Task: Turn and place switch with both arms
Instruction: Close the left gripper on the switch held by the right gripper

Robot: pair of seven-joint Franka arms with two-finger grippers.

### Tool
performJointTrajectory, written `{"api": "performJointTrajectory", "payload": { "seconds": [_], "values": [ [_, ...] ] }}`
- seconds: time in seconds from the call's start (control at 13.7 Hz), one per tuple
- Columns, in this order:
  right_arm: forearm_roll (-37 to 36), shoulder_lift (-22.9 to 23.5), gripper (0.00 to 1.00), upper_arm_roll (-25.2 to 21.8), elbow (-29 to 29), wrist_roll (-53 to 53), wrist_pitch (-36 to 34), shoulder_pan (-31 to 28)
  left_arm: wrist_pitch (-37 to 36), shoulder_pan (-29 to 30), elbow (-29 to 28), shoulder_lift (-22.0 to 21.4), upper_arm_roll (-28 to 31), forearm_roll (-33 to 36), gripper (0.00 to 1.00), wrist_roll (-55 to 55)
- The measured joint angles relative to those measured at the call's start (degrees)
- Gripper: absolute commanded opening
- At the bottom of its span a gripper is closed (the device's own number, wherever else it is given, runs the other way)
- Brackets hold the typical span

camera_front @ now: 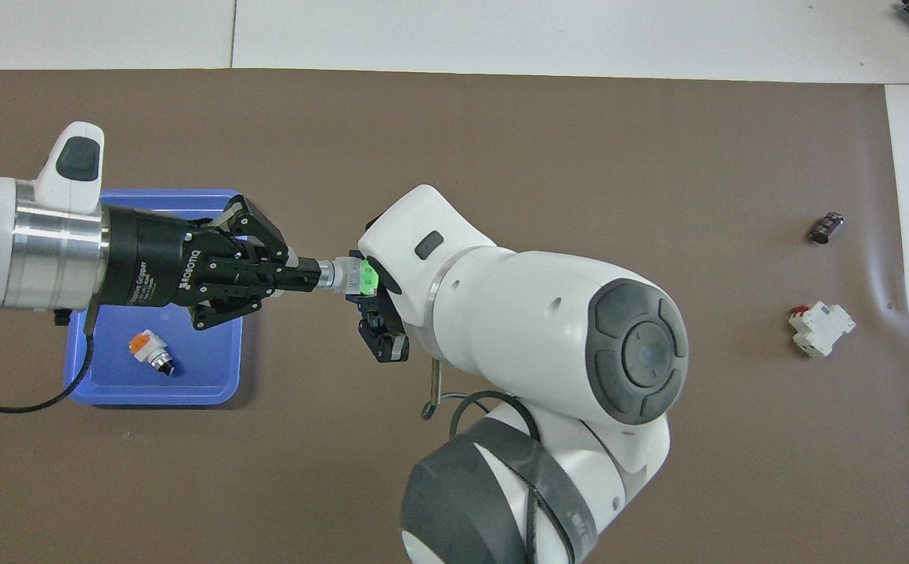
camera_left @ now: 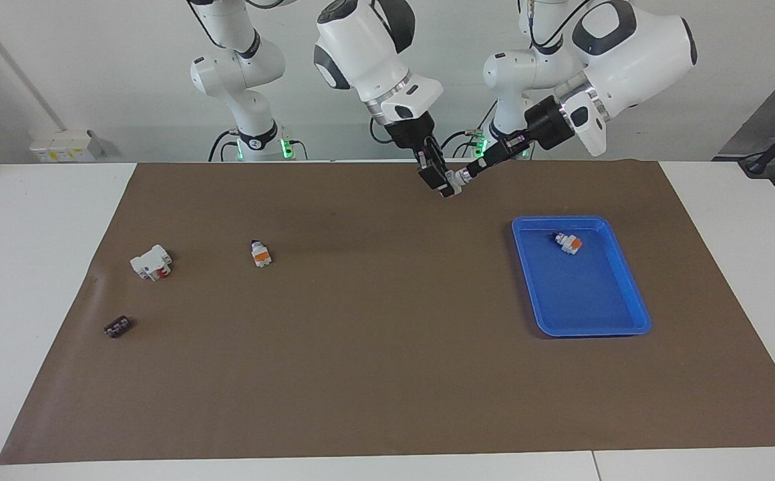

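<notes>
The switch (camera_left: 453, 180), white-grey with a bright green face (camera_front: 366, 278), hangs in the air between both grippers, over the brown mat near the robots' edge. My left gripper (camera_left: 471, 168) slants down and is shut on its knob end; it also shows in the overhead view (camera_front: 309, 276). My right gripper (camera_left: 439, 182) points down and grips the switch's body. In the overhead view the right gripper (camera_front: 372, 301) is largely hidden under its own wrist.
A blue tray (camera_left: 581, 294) lies toward the left arm's end, holding an orange-faced switch (camera_left: 568, 243); the tray (camera_front: 204, 368) and that switch (camera_front: 149, 350) also show in the overhead view. Toward the right arm's end lie another orange-faced switch (camera_left: 260, 254), a white block with red (camera_left: 151, 262) and a small dark part (camera_left: 117, 327).
</notes>
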Motion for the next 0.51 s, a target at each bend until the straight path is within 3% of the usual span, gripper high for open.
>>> {"api": "performJointTrajectory", "payload": {
  "seconds": [0.51],
  "values": [
    [0.0,0.0,0.0,-0.1,0.0,0.1,0.1,0.0,1.0,-0.3,-0.4,-0.3,0.0,0.0,0.0,0.0]
  ]
}}
